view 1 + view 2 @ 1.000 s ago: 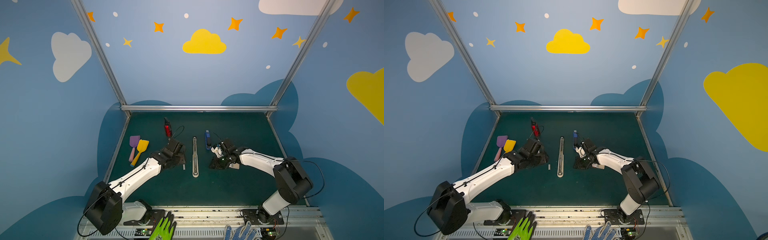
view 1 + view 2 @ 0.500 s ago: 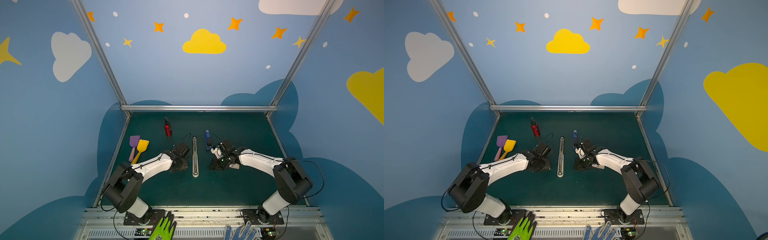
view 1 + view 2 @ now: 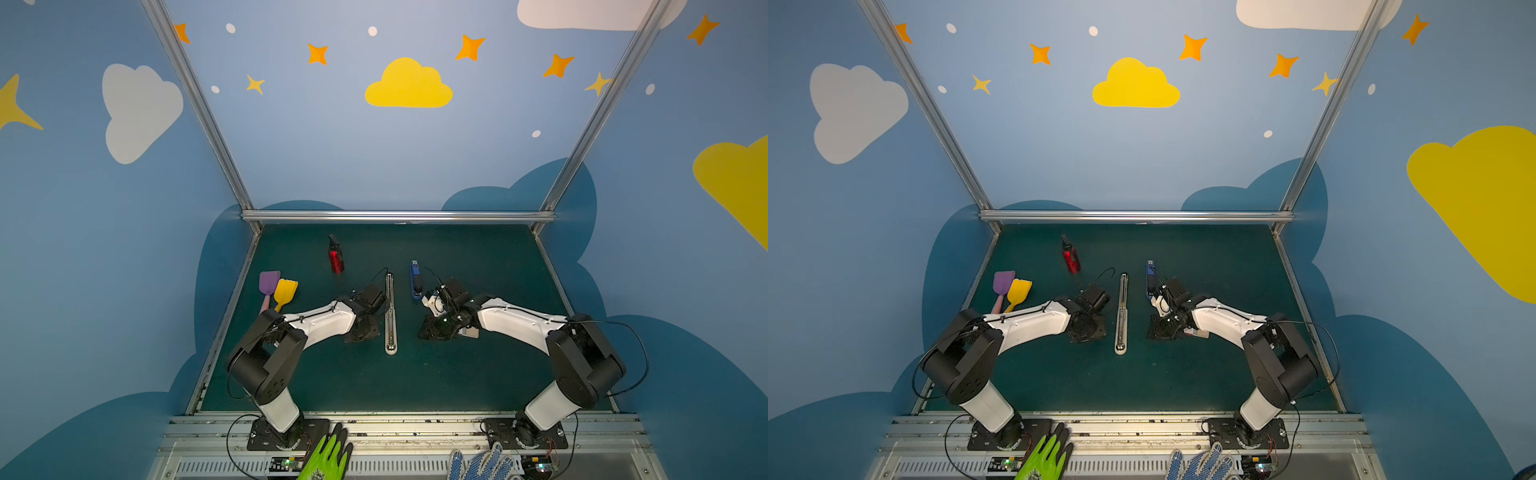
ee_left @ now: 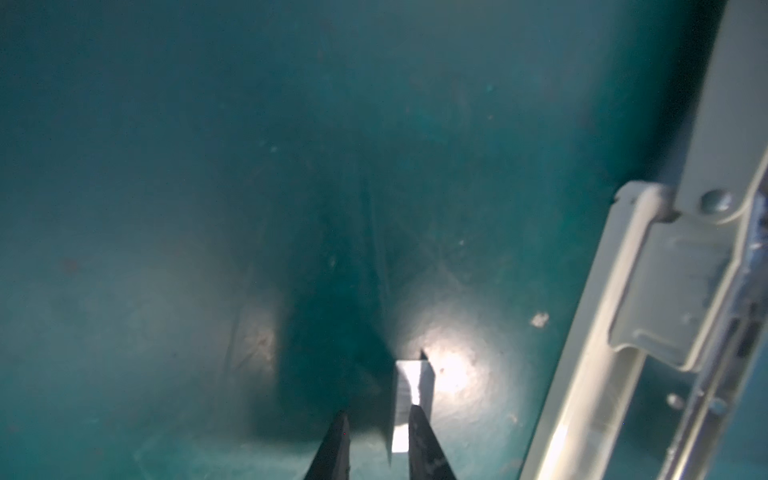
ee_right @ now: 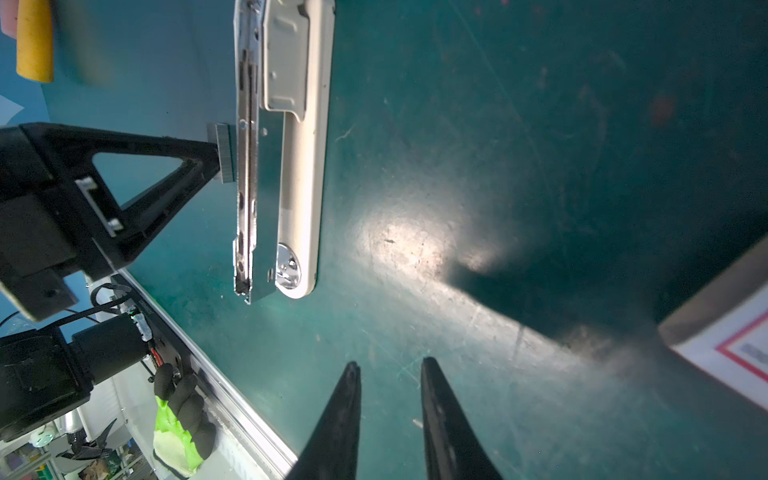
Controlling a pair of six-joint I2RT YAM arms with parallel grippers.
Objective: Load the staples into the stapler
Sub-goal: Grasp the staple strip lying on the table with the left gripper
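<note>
The stapler [image 3: 389, 316] [image 3: 1121, 316] lies swung open flat in the middle of the green mat, its metal staple channel [image 5: 245, 145] facing up. My left gripper [image 4: 379, 413] [image 3: 368, 330] points down just left of it. One grey strip of staples [image 4: 409, 382] [image 5: 222, 151] lies between its fingers, against one finger and with a gap to the other; the jaws are open. The white, red-printed staple box [image 3: 469, 332] [image 5: 723, 345] sits under my right arm. My right gripper [image 5: 391, 363] [image 3: 432, 330] hangs open over bare mat, right of the stapler.
A red bottle [image 3: 335, 257] stands behind the left gripper and a blue tool [image 3: 414, 278] lies behind the right one. Purple [image 3: 269, 284] and yellow [image 3: 286, 291] spatulas lie at the left edge. Gloves [image 3: 328, 457] rest on the front rail.
The left arm has folded back at the elbow, and its gripper has slid right to the stapler's side with its jaws narrowing. The right arm has not moved.
</note>
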